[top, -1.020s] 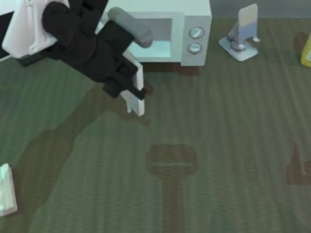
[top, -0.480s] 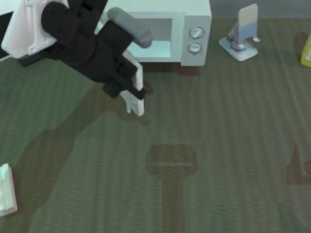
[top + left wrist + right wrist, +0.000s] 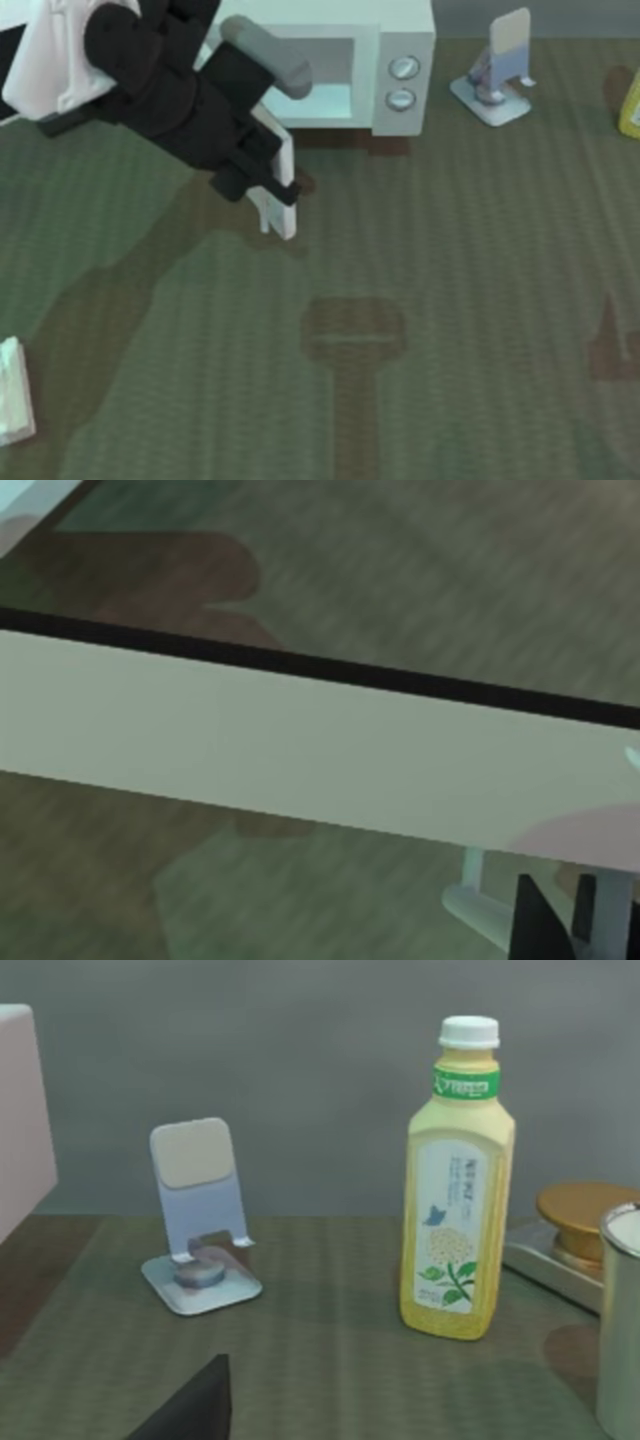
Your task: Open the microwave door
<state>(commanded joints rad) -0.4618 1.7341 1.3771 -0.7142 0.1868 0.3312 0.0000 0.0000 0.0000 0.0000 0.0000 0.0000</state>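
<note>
The white microwave (image 3: 400,45) stands at the table's back, its two silver knobs facing front and its cavity showing. The microwave door (image 3: 284,190) is swung out toward the table's front, roughly square to the oven's face. My left gripper (image 3: 262,182) is shut on the door's outer edge by the handle. In the left wrist view the door (image 3: 300,750) runs across as a broad white band, with black fingertips (image 3: 530,925) beside the pale handle (image 3: 480,910). My right gripper (image 3: 205,1410) is parked outside the top view.
A phone stand (image 3: 495,75) and a yellow bottle (image 3: 630,105) stand at the back right. The right wrist view also shows a gold bell (image 3: 585,1220) and a metal cup (image 3: 622,1320). A white object (image 3: 12,390) lies at the left front edge.
The left arm has barely shifted, and the door stands at the same angle as before.
</note>
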